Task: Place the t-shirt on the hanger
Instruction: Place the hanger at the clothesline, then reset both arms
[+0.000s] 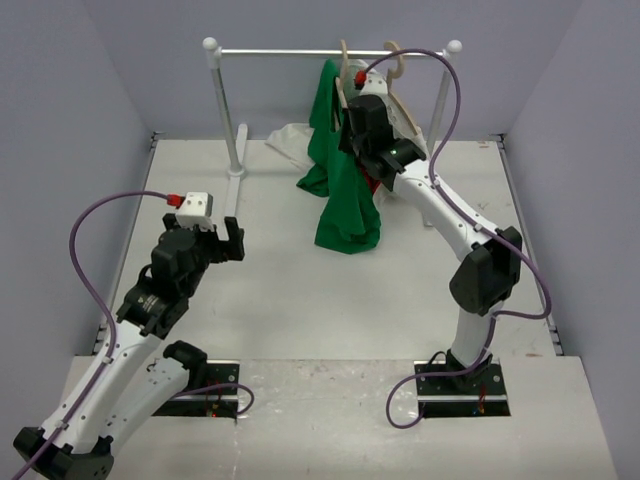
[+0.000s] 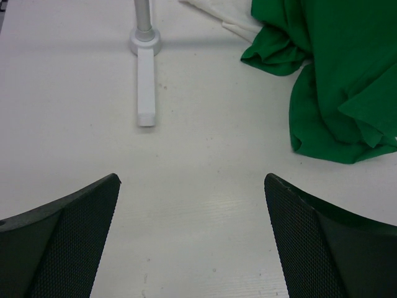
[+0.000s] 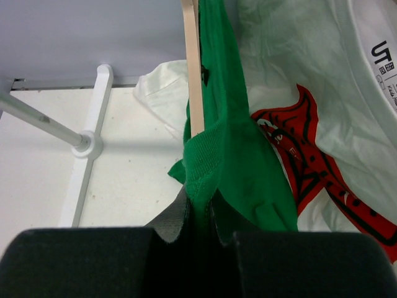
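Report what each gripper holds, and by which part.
Right gripper pinches the green t-shirt by a stitched edge beside the hanger. Left gripper open, holding nothing.

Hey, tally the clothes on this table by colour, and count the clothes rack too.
green t-shirt: 1
white t-shirt with red print: 1
clothes rack: 1
Total: 3

A robotics lab test cell. Plain pale walls [image 1: 70, 100] enclose a white surface [image 1: 300, 300], with the left arm [image 1: 160, 275] and right arm [image 1: 440, 210] bolted at its near edge.
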Action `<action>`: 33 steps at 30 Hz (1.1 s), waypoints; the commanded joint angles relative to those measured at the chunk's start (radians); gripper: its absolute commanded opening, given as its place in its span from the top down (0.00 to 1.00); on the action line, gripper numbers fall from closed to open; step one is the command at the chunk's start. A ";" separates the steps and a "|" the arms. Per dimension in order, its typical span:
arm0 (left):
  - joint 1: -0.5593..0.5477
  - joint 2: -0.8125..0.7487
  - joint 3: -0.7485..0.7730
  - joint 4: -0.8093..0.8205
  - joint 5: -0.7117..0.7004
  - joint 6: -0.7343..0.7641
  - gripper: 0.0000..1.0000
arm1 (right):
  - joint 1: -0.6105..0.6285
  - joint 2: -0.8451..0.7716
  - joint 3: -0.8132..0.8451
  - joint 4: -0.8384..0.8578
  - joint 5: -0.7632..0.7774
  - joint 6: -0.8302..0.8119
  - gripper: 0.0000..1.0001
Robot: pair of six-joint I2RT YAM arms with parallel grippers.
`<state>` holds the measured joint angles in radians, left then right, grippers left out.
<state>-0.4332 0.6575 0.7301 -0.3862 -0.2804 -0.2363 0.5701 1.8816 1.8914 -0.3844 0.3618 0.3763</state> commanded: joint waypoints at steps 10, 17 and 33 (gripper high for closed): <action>0.006 0.079 0.032 -0.058 -0.317 -0.153 0.00 | 0.007 -0.153 -0.089 0.024 -0.119 0.106 0.43; 0.055 0.120 0.082 -0.124 -0.416 -0.224 0.00 | -0.033 -0.500 -0.310 0.004 -0.128 0.038 0.01; 0.057 -0.110 -0.027 -0.079 -0.406 -0.148 0.00 | -0.035 -1.367 -0.860 -0.275 0.243 -0.060 0.01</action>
<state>-0.3818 0.6002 0.7724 -0.5496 -0.6851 -0.4191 0.5354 0.5955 1.0924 -0.5703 0.5225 0.2896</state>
